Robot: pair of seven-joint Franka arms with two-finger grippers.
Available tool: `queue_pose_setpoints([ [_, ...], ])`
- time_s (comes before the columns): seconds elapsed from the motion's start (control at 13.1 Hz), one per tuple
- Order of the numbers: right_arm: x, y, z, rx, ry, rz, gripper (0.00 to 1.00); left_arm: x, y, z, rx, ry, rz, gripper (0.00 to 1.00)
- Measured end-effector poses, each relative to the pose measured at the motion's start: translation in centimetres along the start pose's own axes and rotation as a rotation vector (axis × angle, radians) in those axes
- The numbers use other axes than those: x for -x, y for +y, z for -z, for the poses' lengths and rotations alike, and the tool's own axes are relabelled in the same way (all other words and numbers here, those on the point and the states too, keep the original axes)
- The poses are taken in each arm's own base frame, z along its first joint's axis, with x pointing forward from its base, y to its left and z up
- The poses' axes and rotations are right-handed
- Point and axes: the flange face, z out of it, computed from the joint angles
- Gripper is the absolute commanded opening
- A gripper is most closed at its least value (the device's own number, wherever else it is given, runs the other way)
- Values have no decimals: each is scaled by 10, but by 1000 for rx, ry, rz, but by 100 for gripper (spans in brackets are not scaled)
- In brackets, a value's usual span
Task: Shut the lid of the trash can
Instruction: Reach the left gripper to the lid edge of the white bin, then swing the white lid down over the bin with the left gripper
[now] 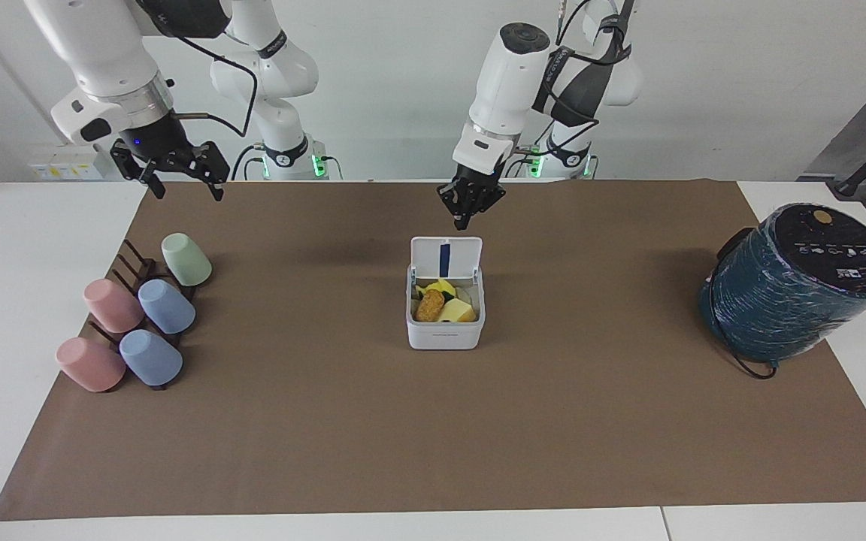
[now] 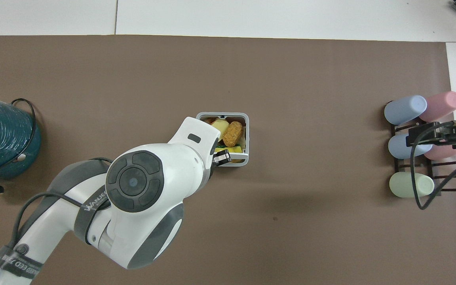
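Observation:
The white trash can (image 1: 444, 334) stands in the middle of the brown mat and holds toy food. Its lid (image 1: 446, 257) stands upright and open on the side nearer to the robots, blue strip showing. The can also shows in the overhead view (image 2: 245, 130), partly covered by the left arm. My left gripper (image 1: 464, 219) is shut and empty, in the air just above the lid's top edge, not touching it. In the overhead view the left gripper (image 2: 223, 158) covers the lid's edge. My right gripper (image 1: 186, 192) is open and empty, and waits in the air above the mat's edge at its own end of the table.
A dark teal cylinder (image 1: 794, 289) with a black top and a cable stands at the left arm's end of the table. A dark rack (image 1: 136, 263) with several pastel cups (image 1: 166, 306) lies at the right arm's end. The rack also shows in the overhead view (image 2: 445, 168).

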Motion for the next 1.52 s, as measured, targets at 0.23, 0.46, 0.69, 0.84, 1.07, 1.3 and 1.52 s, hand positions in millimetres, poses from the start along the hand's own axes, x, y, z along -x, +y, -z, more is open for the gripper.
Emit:
queue_pose_setpoints([
  [0.23, 0, 0, 0, 0, 0, 0, 100, -10, 6, -12, 59, 39, 43, 6],
  [0.46, 0, 0, 0, 0, 0, 1, 100, -22, 12, -26, 128, 81, 82, 6],
  [0.69, 0, 0, 0, 0, 0, 1, 100, -33, 12, -36, 179, 100, 119, 7],
  [0.84, 0, -1, 0, -1, 0, 1, 100, -41, 9, -42, 191, 110, 135, 6],
  [1.07, 0, -1, 0, -1, 0, 1, 100, -55, 1, -56, 201, 124, 161, 7],
  [1.3, 0, -1, 0, -1, 0, 1, 100, -62, -2, -91, 213, 127, 176, 7],
  [1.52, 0, -1, 0, -1, 0, 1, 100, -64, -3, -104, 223, 133, 181, 7],
])
